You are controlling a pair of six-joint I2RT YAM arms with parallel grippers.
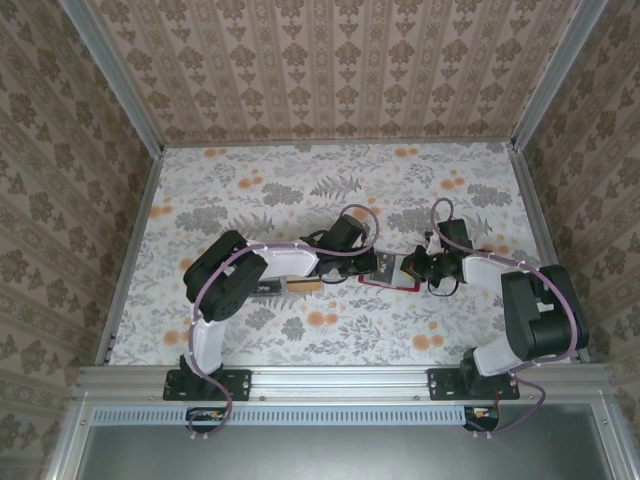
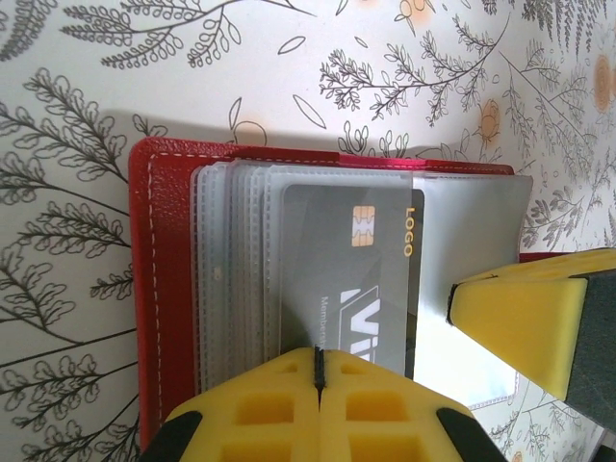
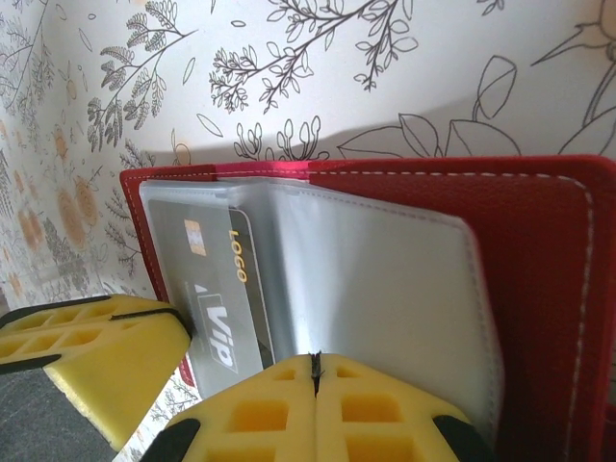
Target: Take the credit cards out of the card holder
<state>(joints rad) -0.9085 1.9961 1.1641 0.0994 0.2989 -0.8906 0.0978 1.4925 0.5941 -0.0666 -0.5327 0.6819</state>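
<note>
Left wrist: left gripper (image 2: 316, 364) sits shut at grey card (image 2: 346, 260) in its sleeve; clenched right gripper (image 3: 313, 366) moves over empty sleeve of card holder (image 2: 164, 289) on bench (image 2: 96, 67).

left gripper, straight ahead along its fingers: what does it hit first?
The grey credit card in the red card holder: the shut tips of the left gripper sit right at its near edge. Contact or pinch, can't tell.
</note>
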